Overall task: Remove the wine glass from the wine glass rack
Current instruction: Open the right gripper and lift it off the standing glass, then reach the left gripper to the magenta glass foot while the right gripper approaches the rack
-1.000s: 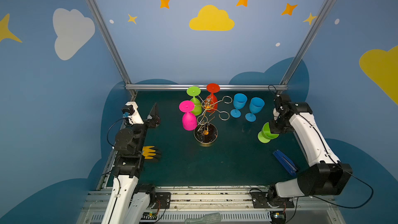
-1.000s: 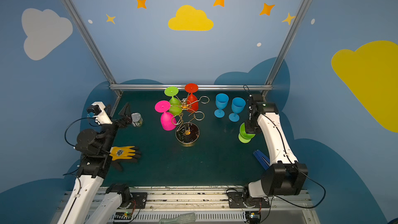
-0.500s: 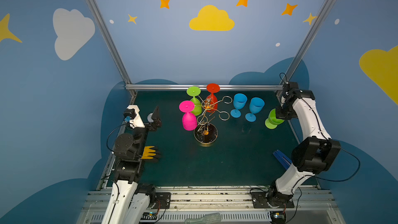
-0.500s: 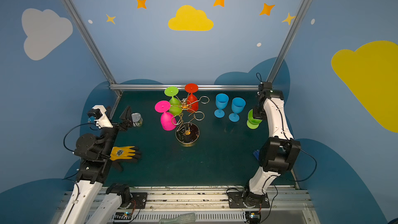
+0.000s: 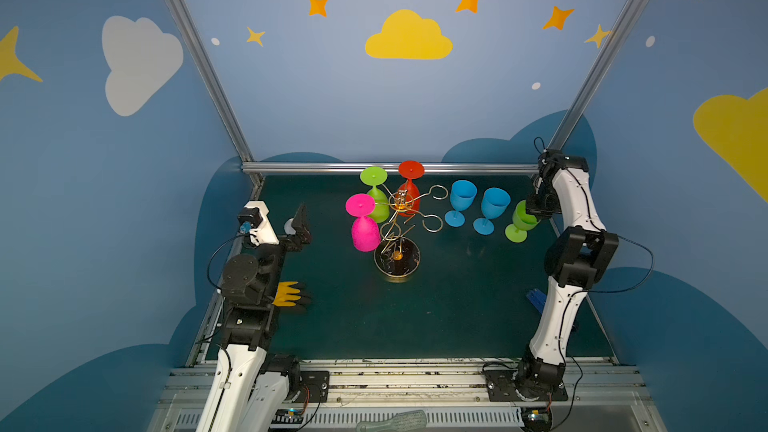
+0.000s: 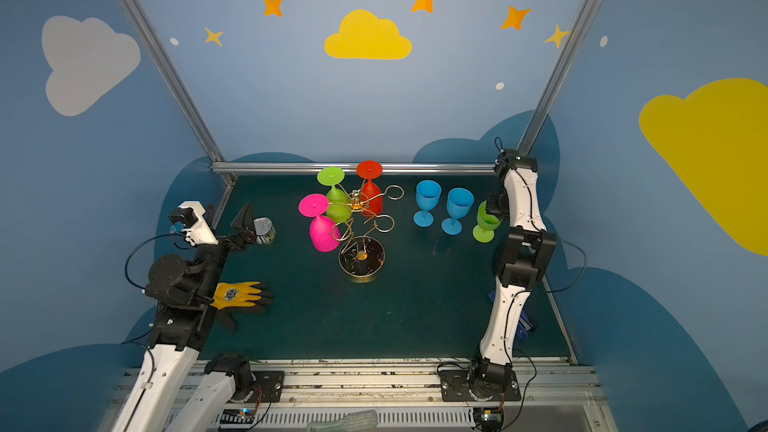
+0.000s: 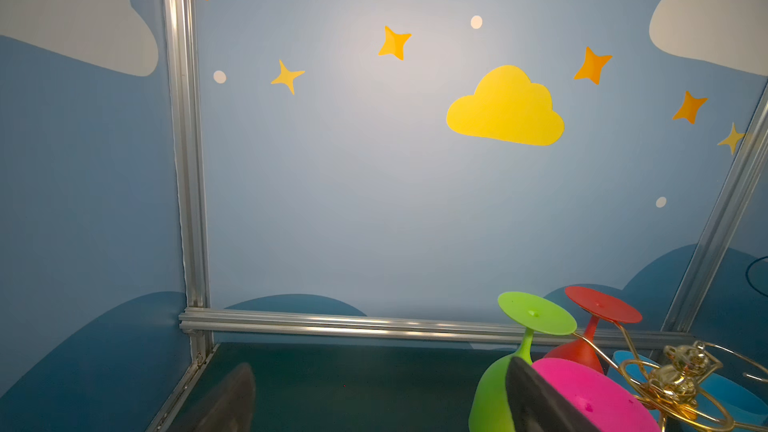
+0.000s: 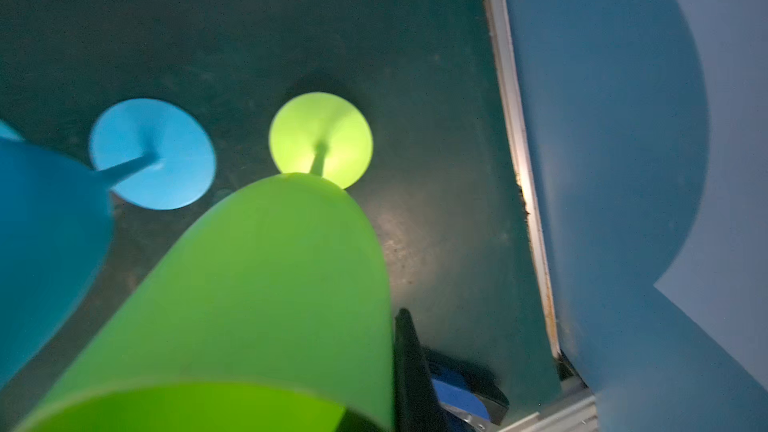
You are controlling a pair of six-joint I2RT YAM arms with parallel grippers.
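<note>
Starting at the left side of the counter (image 5: 436, 309), the left jaws stand wide apart and hold nothing, just beside a small metal can (image 6: 264, 229) and clear of the yellow work glove (image 6: 237, 295) lying nearer the arm's base. To their right, across bare counter, hangs the pink wine glass (image 5: 365, 228), the nearest of three on the wine glass rack (image 5: 409, 256). Its foot is up in a wire loop and its bowl down, long axis close to vertical, on the rack's left side and so facing these jaws. The left wrist view shows one dark fingertip (image 7: 536, 401) crossing in front of its pink foot. Behind it hang a lime green glass (image 5: 377, 205) and a red glass (image 5: 409, 191), while the loops on the rack's right side are bare. Further right, two blue wine glasses (image 5: 461, 201) stand upright on the counter. Beside them the right jaws are closed on the rim of a second green wine glass (image 5: 521, 222), foot down, stem near vertical, close to the counter's right edge. Whether its foot (image 8: 320, 139) rests on the surface I cannot tell. Judging by that, the right arm's next move is a short lowering and release, and the left arm is the nearer one for the pink glass.
</note>
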